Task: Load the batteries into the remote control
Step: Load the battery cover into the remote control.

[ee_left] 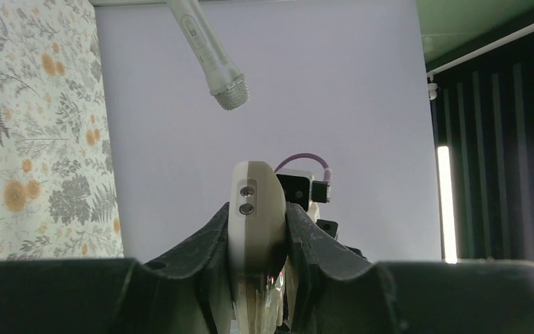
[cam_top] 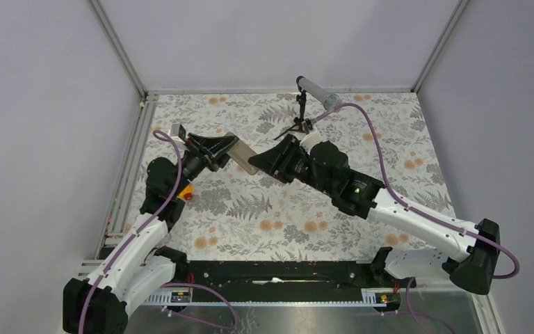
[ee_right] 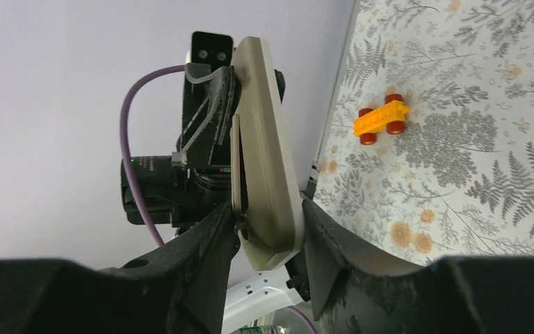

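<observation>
The remote control (cam_top: 242,157) is held in the air between both arms, beige-grey back showing. My left gripper (cam_top: 229,149) is shut on one end; in the left wrist view the remote (ee_left: 254,216) stands edge-on between the fingers of the left gripper (ee_left: 259,240). My right gripper (cam_top: 264,162) closes on the other end; in the right wrist view the remote (ee_right: 268,160) sits between the fingers of the right gripper (ee_right: 268,219). A thin flat cover strip (ee_right: 235,163) lies slightly ajar along its left side. The batteries are not in view.
An orange toy car (cam_top: 186,194) lies on the floral table by the left arm, also in the right wrist view (ee_right: 382,118). A grey microphone (cam_top: 318,93) on a small black stand (cam_top: 300,117) is at the back; it also shows in the left wrist view (ee_left: 208,52).
</observation>
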`<control>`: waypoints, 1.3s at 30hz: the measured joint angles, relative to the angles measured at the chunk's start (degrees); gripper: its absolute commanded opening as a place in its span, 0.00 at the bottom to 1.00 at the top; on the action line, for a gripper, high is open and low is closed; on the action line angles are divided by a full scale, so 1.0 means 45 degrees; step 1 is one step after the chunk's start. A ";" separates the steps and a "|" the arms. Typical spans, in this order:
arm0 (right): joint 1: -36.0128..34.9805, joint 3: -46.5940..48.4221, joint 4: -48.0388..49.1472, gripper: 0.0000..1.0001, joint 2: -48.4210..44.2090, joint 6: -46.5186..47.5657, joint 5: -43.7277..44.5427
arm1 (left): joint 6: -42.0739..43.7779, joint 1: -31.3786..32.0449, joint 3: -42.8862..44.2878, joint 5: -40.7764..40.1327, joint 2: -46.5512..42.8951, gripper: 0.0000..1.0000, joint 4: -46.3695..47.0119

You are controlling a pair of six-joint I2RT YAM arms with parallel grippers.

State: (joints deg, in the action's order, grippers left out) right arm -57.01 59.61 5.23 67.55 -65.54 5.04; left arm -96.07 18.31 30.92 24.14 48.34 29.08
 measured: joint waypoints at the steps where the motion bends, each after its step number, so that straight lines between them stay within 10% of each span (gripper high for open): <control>1: 0.0000 0.0219 -0.0359 0.46 0.0092 0.0053 0.0005 | 0.0097 0.0000 0.0005 -0.0015 0.0000 0.00 -0.0044; 9: 0.0005 0.0714 -0.1452 0.26 0.0384 0.0029 0.0010 | 0.1127 -0.0039 0.0350 0.0073 0.0005 0.00 -0.0860; 17: 0.0015 0.0709 -0.1103 0.60 0.0389 0.0918 0.0005 | 0.1078 -0.0087 0.0437 0.0165 0.0005 0.00 -0.0821; 33: 0.1025 0.0165 0.0219 0.26 0.0714 0.1093 -0.2118 | 0.1015 -0.0063 0.0442 0.0471 0.0262 0.00 -0.0821; 39: 0.1321 0.0287 0.0447 0.42 0.1122 0.1341 -0.2817 | 0.1044 -0.0209 0.0447 0.0461 0.0389 0.00 -0.0816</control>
State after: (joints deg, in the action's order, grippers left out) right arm -51.07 60.90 7.25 72.60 -59.51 -7.64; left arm -91.37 17.37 32.93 26.22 50.09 25.41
